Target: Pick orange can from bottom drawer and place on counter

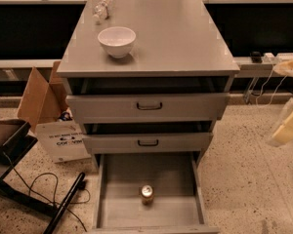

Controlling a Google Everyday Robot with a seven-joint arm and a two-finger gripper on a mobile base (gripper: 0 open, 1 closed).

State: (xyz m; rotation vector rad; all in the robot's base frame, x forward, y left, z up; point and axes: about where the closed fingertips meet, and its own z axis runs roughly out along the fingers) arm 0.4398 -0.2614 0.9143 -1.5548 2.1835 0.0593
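Firstly, on the bench (88, 57), see a lying bottle (101, 8) and a white bowl (116, 41), probably just clutter. Lower, find the orange can (147, 193) upright in the pulled-out bottom drawer (122, 213), reachable from above. Far right, notice the end effector (285, 126), blurred, cut by the edge; its fingers are wide apart.

Only illegible dark print on the white box (64, 141); tool (286, 126) at right edge.

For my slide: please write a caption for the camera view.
Orange can stands in open bottom drawer; gripper at right edge, apart from it.
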